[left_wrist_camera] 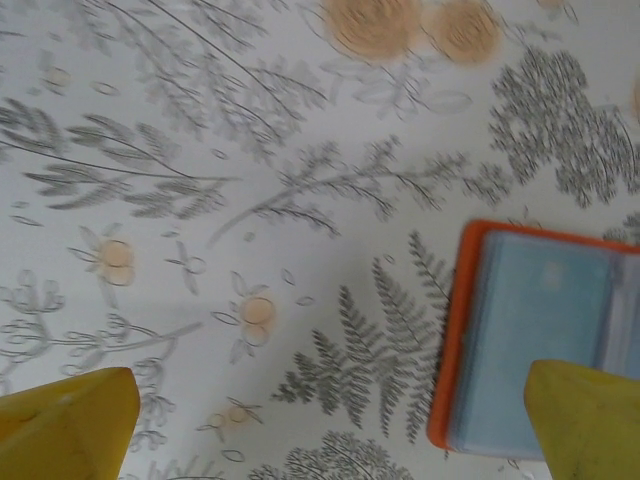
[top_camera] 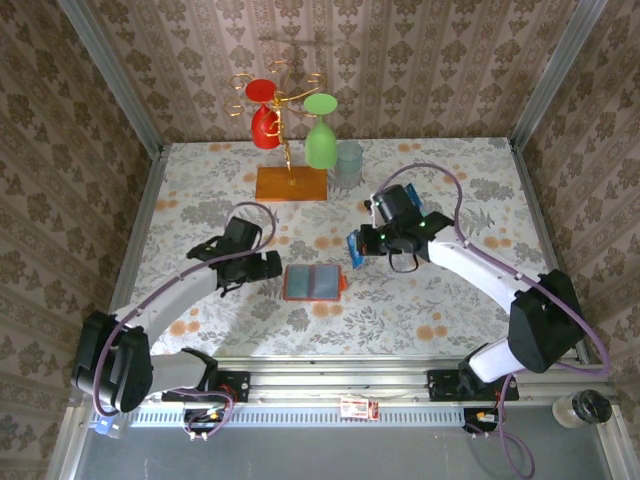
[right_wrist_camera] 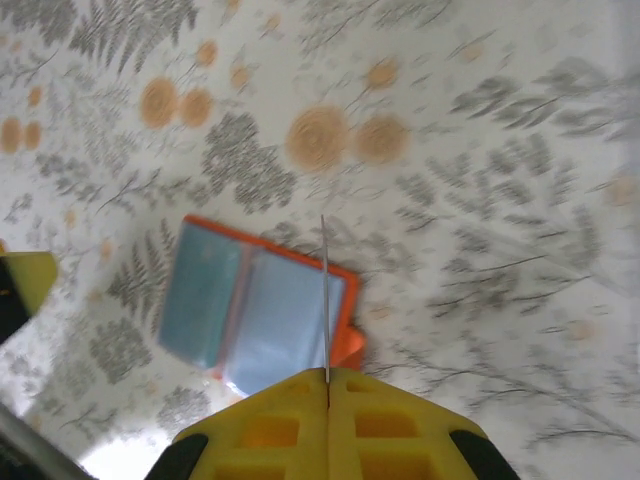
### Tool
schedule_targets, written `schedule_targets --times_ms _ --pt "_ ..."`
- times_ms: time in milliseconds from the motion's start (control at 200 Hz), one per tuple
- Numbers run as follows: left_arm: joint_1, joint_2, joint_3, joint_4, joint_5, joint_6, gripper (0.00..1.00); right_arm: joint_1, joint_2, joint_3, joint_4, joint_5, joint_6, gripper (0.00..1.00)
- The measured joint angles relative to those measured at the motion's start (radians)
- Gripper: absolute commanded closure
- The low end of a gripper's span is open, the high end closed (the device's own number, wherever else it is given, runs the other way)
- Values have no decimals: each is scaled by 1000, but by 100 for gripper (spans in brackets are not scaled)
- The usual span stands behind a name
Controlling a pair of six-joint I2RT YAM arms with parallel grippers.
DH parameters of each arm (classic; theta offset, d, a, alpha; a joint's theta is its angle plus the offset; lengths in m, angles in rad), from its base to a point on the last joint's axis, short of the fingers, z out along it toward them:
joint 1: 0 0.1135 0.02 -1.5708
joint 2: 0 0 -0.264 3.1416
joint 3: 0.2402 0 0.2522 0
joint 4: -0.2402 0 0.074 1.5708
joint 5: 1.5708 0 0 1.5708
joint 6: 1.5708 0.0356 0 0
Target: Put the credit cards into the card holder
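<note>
The card holder [top_camera: 314, 283] lies open and flat on the flowered table, orange rim up and grey-blue pockets showing. My right gripper [top_camera: 362, 245] hovers just right of it, shut on one blue credit card [top_camera: 354, 250] held upright. In the right wrist view the card [right_wrist_camera: 325, 290] shows edge-on between the closed yellow fingers [right_wrist_camera: 290, 410], above the holder's right half [right_wrist_camera: 255, 305]. My left gripper [top_camera: 274, 265] is open beside the holder's left edge. Its fingertips [left_wrist_camera: 65, 420] straddle bare tablecloth and the holder's corner [left_wrist_camera: 540, 340]. More blue [top_camera: 436, 216] shows behind the right wrist.
A gold glass rack on an orange base [top_camera: 290, 183] stands at the back with a red glass [top_camera: 265, 120] and a green glass [top_camera: 320, 140]. A clear tumbler [top_camera: 348, 165] stands beside it. Patterned walls close in the table on three sides.
</note>
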Motion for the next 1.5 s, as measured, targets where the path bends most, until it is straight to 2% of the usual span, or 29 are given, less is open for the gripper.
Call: schedule_targets --times_ms 255,380,710,1125,1495 --pt "-109 69 0 1 -42 1 0 47 6 -191 330 -82 174 100" --pt "-140 97 1 1 -76 2 0 68 10 -280 463 -81 245 100" --pt "-177 134 12 1 -127 24 0 137 59 -372 744 -35 385 100" --pt "-186 135 18 3 -141 55 0 195 66 -487 857 100 468 100" --pt "-186 172 18 40 -140 64 0 210 66 -496 932 127 489 100"
